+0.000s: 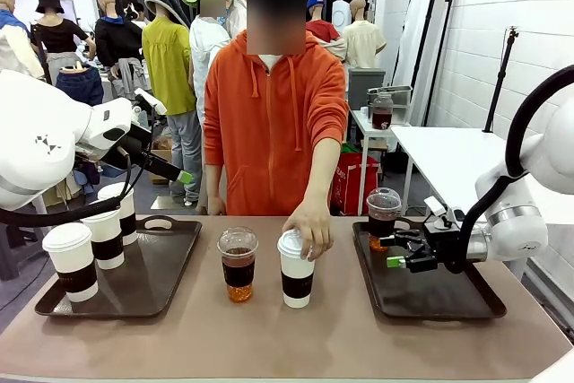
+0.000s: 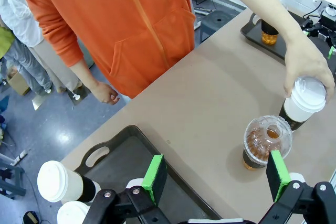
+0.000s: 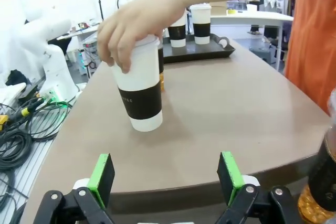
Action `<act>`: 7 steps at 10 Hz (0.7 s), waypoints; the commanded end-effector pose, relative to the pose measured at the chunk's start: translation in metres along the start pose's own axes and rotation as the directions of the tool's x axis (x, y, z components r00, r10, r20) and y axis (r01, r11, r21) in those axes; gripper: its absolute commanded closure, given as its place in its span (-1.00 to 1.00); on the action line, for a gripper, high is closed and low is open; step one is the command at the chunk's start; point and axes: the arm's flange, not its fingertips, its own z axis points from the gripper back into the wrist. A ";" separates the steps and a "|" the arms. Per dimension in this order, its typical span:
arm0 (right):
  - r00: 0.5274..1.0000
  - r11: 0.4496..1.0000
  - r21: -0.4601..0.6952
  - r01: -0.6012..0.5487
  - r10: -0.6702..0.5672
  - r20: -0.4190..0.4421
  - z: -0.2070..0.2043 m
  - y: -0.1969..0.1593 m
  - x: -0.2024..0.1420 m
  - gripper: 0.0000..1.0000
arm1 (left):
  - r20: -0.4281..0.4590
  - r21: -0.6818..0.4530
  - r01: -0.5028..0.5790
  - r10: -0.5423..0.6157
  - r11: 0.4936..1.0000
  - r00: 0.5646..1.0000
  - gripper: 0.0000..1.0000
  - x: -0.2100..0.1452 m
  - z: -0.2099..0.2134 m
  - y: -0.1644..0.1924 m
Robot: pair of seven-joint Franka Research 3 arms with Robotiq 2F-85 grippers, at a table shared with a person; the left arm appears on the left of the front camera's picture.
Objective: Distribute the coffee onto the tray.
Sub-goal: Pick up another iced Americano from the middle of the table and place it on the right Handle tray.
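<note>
Three white banded cups [image 1: 72, 260] [image 1: 105, 238] [image 1: 119, 211] stand on the left tray [image 1: 170, 262]. At the table's middle are a clear dome-lidded cup [image 1: 238, 264] of amber drink and a white cup [image 1: 296, 268], whose lid the person's hand [image 1: 309, 221] holds. Another clear cup [image 1: 383, 217] stands on the right tray [image 1: 448, 298]. My left gripper [image 1: 184, 177] hangs open high above the left tray, its pads [image 2: 155, 171] apart over the tray's edge [image 2: 131, 135]. My right gripper [image 1: 395, 260] is open low over the right tray, facing the held white cup [image 3: 139, 90].
The right tray's front and right parts are bare. In the right wrist view the clear cup [image 3: 323, 182] sits close at the right edge. Bare table lies between the trays in front of the middle cups. The person stands at the far edge.
</note>
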 end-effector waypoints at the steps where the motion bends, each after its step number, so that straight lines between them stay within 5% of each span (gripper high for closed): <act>1: 0.999 0.999 0.016 -0.033 0.033 0.010 -0.009 0.013 0.001 -1.00 | 0.000 -0.005 -0.003 0.003 1.000 1.000 -1.00 -0.001 0.000 0.001; 7: 1.000 1.000 -0.006 -0.023 0.023 0.016 -0.017 0.016 -0.006 -1.00 | 0.000 -0.005 -0.003 0.003 1.000 1.000 -1.00 -0.001 0.000 0.001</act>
